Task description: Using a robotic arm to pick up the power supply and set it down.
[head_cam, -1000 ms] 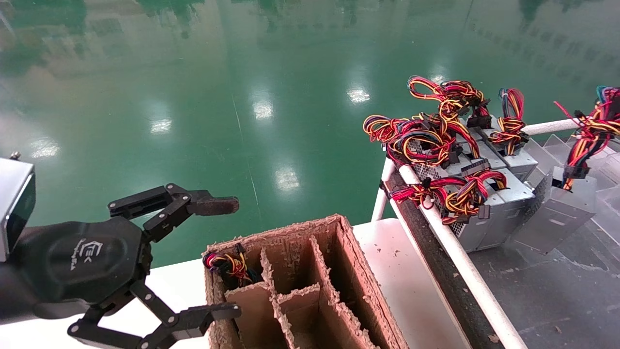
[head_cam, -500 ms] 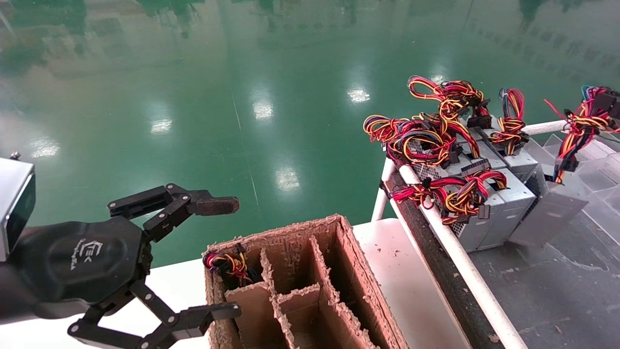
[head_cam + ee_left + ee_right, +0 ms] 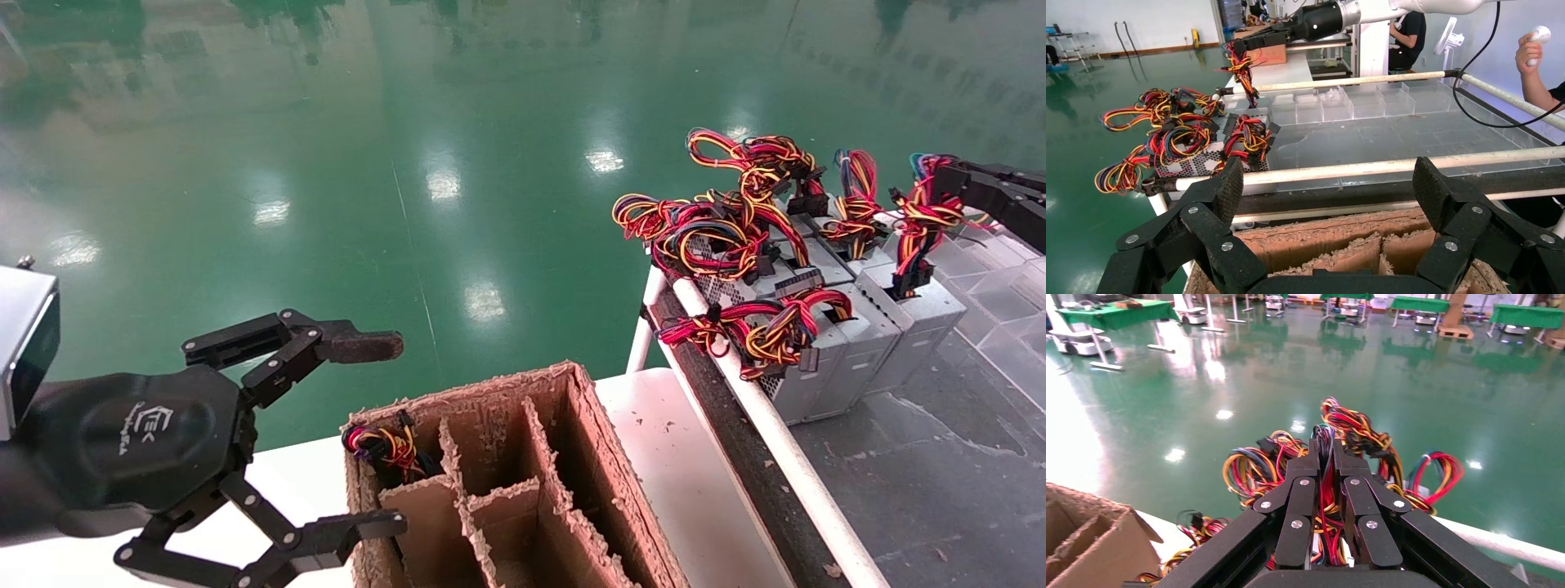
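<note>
My right gripper (image 3: 940,175) (image 3: 1326,447) is shut on the red, yellow and black wire bundle (image 3: 917,214) of a grey power supply (image 3: 922,317). That unit stands upright at the right end of a row of identical power supplies (image 3: 817,359), touching its neighbour and level with it. In the left wrist view the right gripper (image 3: 1243,43) shows far off, with the wires (image 3: 1240,68) hanging from it. My left gripper (image 3: 395,434) (image 3: 1329,184) hangs open and empty at the lower left, beside the cardboard box (image 3: 584,457).
The box has several divided cells, one with a wire bundle (image 3: 382,445) in it. A white pipe rail (image 3: 768,425) edges the dark tray holding the power supplies. Clear plastic compartments (image 3: 1005,298) lie to the right of the row. A person's hand (image 3: 1532,46) shows at the far side.
The right gripper has carried the power supply leftward. The unit hung tilted and apart from the row before; now it stands upright against the row, and the gripper has come into the head view.
</note>
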{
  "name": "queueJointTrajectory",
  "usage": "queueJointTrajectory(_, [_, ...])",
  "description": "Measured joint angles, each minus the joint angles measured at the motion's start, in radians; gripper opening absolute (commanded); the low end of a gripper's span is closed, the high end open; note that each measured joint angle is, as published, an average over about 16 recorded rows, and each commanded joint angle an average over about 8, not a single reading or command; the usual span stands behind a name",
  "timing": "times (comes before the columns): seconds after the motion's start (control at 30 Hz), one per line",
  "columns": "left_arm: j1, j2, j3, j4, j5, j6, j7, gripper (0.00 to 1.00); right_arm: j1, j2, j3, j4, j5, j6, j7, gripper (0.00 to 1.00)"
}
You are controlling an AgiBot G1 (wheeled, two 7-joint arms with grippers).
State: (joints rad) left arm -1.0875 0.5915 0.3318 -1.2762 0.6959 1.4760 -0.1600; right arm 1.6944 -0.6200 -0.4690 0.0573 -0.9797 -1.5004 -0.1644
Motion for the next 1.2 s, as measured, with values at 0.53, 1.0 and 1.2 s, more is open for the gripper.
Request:
queueJointTrajectory(0.53, [0.000, 0.000, 0.000, 0.000, 0.000, 0.000, 0.000, 1.00, 0.021, -0.019, -0.013, -0.037, -0.019, -0.004, 0.007, 1.00])
queueJointTrajectory(1.0, [0.000, 0.000, 0.001, 0.000, -0.001, 0.000, 0.000, 1.00, 0.030, -0.006, -0.005, -0.044, -0.007, -0.027, 0.001, 1.00])
queueJointTrajectory(1.2, [0.000, 0.000, 0.001, 0.000, -0.001, 0.000, 0.000, 1.00, 0.017, 0.001, 0.007, -0.014, 0.009, -0.035, -0.001, 1.00])
